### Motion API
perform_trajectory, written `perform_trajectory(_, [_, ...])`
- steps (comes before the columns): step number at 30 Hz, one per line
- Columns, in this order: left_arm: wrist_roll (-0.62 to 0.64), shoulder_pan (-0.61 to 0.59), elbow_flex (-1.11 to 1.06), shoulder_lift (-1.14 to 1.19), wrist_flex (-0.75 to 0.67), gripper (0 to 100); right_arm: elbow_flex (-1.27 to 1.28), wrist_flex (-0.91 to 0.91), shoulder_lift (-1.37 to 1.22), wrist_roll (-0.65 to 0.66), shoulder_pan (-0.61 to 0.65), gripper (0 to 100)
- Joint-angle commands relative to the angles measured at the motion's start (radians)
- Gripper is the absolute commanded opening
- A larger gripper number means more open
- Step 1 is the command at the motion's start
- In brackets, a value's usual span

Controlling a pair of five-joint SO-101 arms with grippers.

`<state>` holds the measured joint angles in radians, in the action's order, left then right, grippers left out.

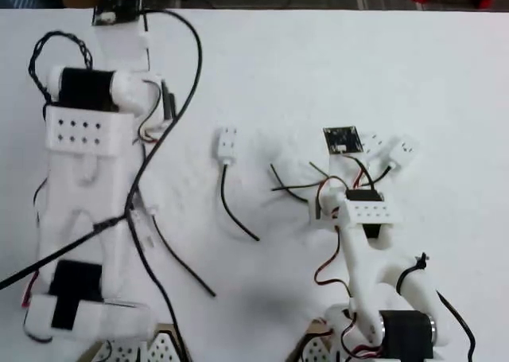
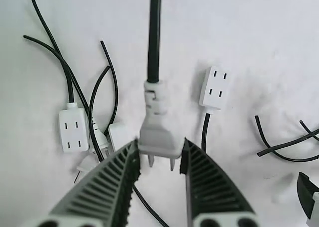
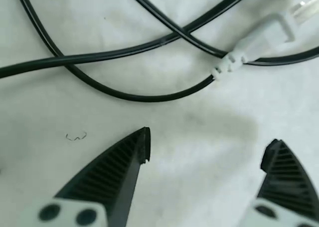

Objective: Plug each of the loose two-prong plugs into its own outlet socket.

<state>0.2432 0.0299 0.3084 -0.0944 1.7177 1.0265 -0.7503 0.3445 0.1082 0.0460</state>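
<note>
Readable text, labels, numbers, signs: none. The plug in the left gripper and the outlet socket just beside it are unmarked. Any print on the circuit board is too small to tell.

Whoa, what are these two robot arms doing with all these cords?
They are plugging loose plugs into sockets. The left gripper is shut on a white two-prong plug on a thick black cord, whose prongs are bare and not in any socket. A white outlet socket and a second white outlet socket lie on the white table with nothing plugged in. The right gripper hangs open near another white plug lying among black cords.
</note>
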Motion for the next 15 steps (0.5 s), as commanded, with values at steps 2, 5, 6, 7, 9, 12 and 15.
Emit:
perform_trajectory(2, [0.011,-0.002,-0.166,-0.166,-0.106,2,-0.006,0.010,0.033,-0.002,0.004,35.4])
perform_trajectory(5, [0.020,0.002,-0.305,-0.262,-0.178,2,-0.006,0.008,0.033,-0.002,0.004,35.4])
perform_trajectory(6, [0.020,0.013,-0.361,-0.288,-0.189,2,-0.006,0.008,0.033,-0.002,0.004,35.4])
perform_trajectory(7, [0.029,0.019,-0.423,-0.309,-0.195,3,-0.006,0.008,0.033,-0.002,0.004,35.4])
perform_trajectory(9, [0.052,0.027,-0.555,-0.331,-0.195,3,-0.006,0.007,0.033,-0.002,0.004,35.4])
perform_trajectory(12, [0.054,0.022,-0.735,-0.300,-0.204,3,-0.006,0.007,0.033,-0.002,0.004,35.4])
perform_trajectory(15, [0.038,0.019,-0.835,-0.219,-0.229,3,-0.006,0.007,0.033,-0.002,0.005,35.4])
